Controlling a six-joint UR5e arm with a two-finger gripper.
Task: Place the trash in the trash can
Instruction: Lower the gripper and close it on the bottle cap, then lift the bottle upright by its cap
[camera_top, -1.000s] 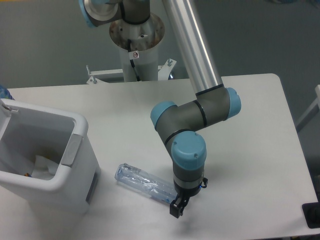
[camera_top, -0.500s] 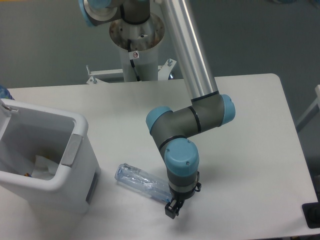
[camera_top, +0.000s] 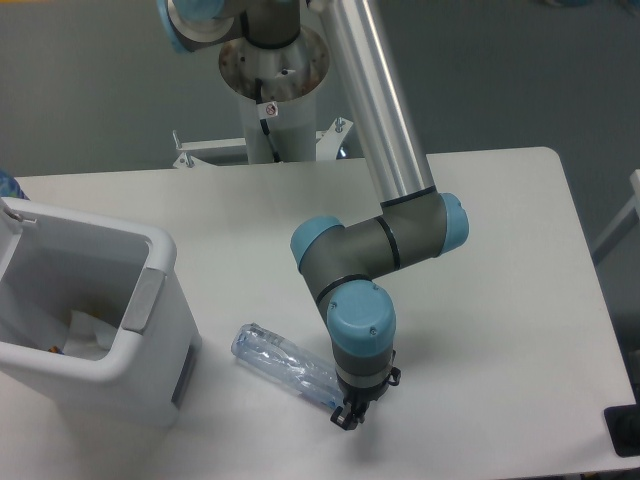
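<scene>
At the left edge stands the white boxy plastic trash can (camera_top: 120, 365) with its thick rounded rim, some pale scraps lying inside. Just beside it on the white table (camera_top: 500, 250) lies the crushed clear bluish plastic bottle (camera_top: 280, 365). The black two-finger gripper (camera_top: 345, 416) sits low at the bottle's right end; whether its fingers grip cannot be told. The step appears to be the grasp; next comes lifting it and carrying it leftward over the rim.

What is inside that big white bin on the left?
Inside the trash can some pale crumpled material lies at the bottom, with a small orange speck beside it. The near wall and rim hide the rest of the floor, so anything else there cannot be seen.
</scene>
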